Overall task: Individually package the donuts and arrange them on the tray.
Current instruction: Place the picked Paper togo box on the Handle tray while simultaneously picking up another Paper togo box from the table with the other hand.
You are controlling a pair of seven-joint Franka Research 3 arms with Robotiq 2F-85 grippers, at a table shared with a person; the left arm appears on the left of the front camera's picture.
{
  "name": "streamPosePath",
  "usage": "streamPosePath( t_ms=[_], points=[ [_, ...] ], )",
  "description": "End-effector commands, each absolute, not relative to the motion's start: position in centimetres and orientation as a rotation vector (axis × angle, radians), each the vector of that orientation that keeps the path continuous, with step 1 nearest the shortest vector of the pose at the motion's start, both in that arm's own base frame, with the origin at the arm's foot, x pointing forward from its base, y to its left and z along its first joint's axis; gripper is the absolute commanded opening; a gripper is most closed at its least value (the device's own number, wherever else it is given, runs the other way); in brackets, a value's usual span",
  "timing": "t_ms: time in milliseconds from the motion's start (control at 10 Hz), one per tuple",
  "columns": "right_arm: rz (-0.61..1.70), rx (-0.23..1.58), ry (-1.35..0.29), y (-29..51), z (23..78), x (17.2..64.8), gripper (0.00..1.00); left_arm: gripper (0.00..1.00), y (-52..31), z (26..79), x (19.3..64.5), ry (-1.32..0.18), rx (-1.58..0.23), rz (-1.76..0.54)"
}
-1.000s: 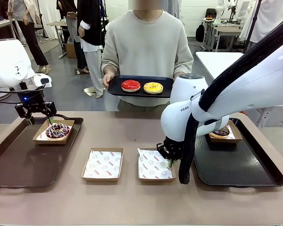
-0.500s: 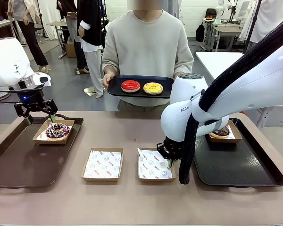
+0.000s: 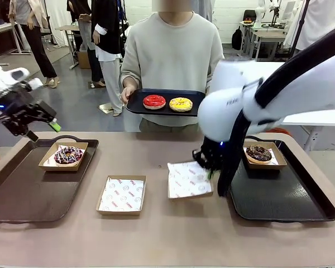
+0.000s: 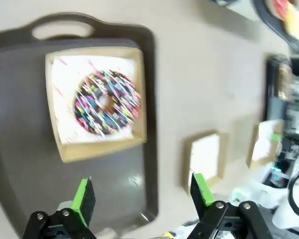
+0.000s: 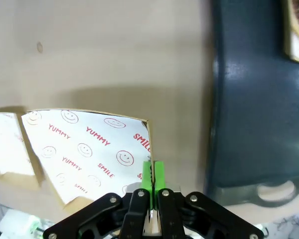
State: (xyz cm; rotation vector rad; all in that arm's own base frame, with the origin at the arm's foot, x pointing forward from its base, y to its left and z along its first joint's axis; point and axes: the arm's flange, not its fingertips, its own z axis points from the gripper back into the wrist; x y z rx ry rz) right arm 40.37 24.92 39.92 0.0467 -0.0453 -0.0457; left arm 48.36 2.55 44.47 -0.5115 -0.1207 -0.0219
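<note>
A chocolate donut with coloured sprinkles (image 3: 68, 154) (image 4: 107, 108) lies in a paper-lined box on the left tray (image 3: 22, 195). My left gripper (image 3: 43, 131) (image 4: 142, 191) hangs open above and to the left of it, holding nothing. My right gripper (image 3: 208, 167) (image 5: 152, 172) is shut on the edge of an empty paper-lined box (image 3: 188, 180) (image 5: 84, 149), which is tilted and lifted off the table beside the right tray (image 3: 279, 201) (image 5: 254, 99). A dark chocolate donut (image 3: 259, 152) sits boxed at that tray's far end. The person holds a small black tray (image 3: 135, 106) with a red donut (image 3: 154, 101) and a yellow donut (image 3: 181, 104).
Another empty lined box (image 3: 121, 194) (image 4: 205, 158) rests on the table between the two trays. The right arm's bulky white links rise over the right tray. The person stands at the far table edge.
My left gripper has risen and drawn back to the left, away from the boxed sprinkled donut. The right gripper has lifted its box and carried it right, toward the right tray.
</note>
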Motion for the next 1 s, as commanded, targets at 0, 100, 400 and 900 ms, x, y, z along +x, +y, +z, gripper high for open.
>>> streamPosePath(
  t_ms=[0, 100, 400, 900],
  points=[
    [-0.068, 0.025, -0.074, 24.0, 44.2, 41.3, 0.0, 1.0, 5.8, 45.3, 43.1, -0.151, -0.679, -0.07],
    [-0.083, 0.037, -0.069, 23.8, 46.2, 42.5, 0.0, 1.0, 7.2, 45.7, 40.9, -0.182, -0.78, -0.072],
    [-0.117, 0.052, -0.041, 23.9, 49.3, 46.9, 0.0, 1.0, 12.4, 45.7, 36.4, -0.204, -1.045, -0.007],
    [-0.106, 0.076, 0.001, 25.0, 49.7, 52.1, 0.0, 1.0, 16.3, 42.8, 35.0, -0.205, -1.268, 0.03]
  ],
)
